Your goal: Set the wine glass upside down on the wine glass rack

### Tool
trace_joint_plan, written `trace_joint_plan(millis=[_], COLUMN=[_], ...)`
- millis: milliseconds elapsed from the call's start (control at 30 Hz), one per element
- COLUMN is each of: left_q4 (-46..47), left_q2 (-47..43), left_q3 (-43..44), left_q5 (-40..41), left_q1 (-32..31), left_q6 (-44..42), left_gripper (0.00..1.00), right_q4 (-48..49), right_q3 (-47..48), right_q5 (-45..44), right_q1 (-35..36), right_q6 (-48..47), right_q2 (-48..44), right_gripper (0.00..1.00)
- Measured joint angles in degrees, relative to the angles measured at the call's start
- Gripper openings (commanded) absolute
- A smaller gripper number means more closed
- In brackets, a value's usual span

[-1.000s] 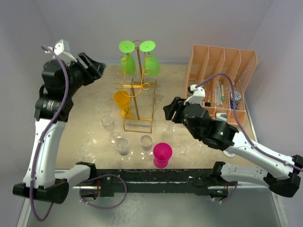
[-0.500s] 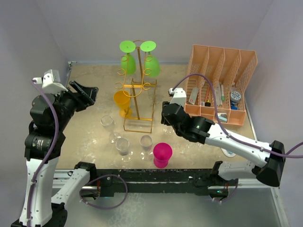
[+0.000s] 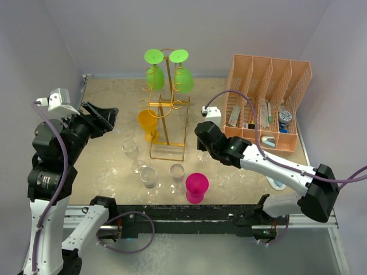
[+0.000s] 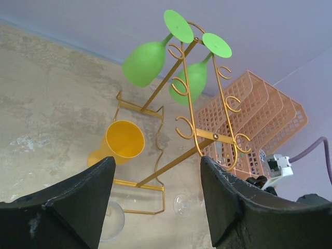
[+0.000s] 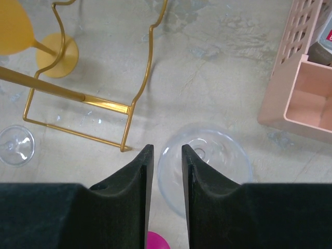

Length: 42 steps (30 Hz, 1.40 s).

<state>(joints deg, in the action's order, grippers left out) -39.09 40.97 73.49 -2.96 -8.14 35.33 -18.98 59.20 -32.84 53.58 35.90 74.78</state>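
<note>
Hanging inverted: opaque green glasses (image 4: 145,62) on curled gold-wire rack (image 4: 213,136).

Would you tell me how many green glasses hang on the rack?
2, both upside down high on the rack: one green glass left of its post, the other right.

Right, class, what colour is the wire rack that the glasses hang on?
Gold-yellow. The rack shows best in the left wrist view.

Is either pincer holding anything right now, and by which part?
The left pincer is open and empty. The right pincer straddles the rim of the clear wine glass; whether it grips yet cannot be told.
</note>
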Motion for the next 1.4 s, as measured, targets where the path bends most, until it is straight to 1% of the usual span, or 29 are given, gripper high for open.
trace_joint_plan(millis=[233, 333, 467, 600, 700, 800, 967, 1100, 1300, 1400], left_q4=[0.6, 0.7, 0.8, 1.2, 3.5, 6.8, 10.8, 17.4, 26.5, 34.3], left_q2=[-0.1, -0.1, -0.2, -0.2, -0.2, -0.2, 1.0, 4.1, 10.3, 11.9], left_q3=[0.6, 0.6, 0.8, 1.4, 2.0, 2.4, 4.7, 5.2, 4.9, 1.7], left_q5=[-1.4, -2.2, -3.3, -5.4, -7.7, -9.6, -11.3, -16.1, -22.1, -25.3], left_q1=[0.0, 0.0, 0.0, 0.0, 0.0, 0.0, 0.0, 0.0, 0.0, 0.0], left_q6=[0.0, 0.0, 0.5, 2.6, 4.8, 6.7, 8.9, 13.5, 20.8, 26.1], left_gripper=[0.65, 0.65, 0.65, 0.65, 0.65, 0.66, 0.66, 0.66, 0.66, 0.66], right_q4=[0.0, 0.0, -0.9, -0.9, 2.0, 5.6, 9.7, 13.1, 21.6, 26.9], right_q3=[0.8, 0.9, 0.9, 0.9, 0.5, 0.5, 0.5, -1.3, -4.0, -4.1], right_q5=[3.7, 4.6, 5.0, 3.7, 1.6, -1.2, -5.3, -6.8, -8.3, -8.3], right_q1=[-1.8, -2.1, -2.2, -2.2, -2.2, -2.2, -2.3, -2.3, -2.3, -2.3], right_q6=[-1.2, -1.2, -0.5, 0.8, 1.3, 2.1, 3.7, 5.0, 5.7, 5.6], right_q2=[1.7, 1.7, 0.6, -4.9, -12.7, -18.5, -21.2, -21.7, -27.4, -30.7], right_gripper=[0.08, 0.04, 0.04, 0.04, 0.03, 0.03, 0.03, 0.02, 0.02, 0.02])
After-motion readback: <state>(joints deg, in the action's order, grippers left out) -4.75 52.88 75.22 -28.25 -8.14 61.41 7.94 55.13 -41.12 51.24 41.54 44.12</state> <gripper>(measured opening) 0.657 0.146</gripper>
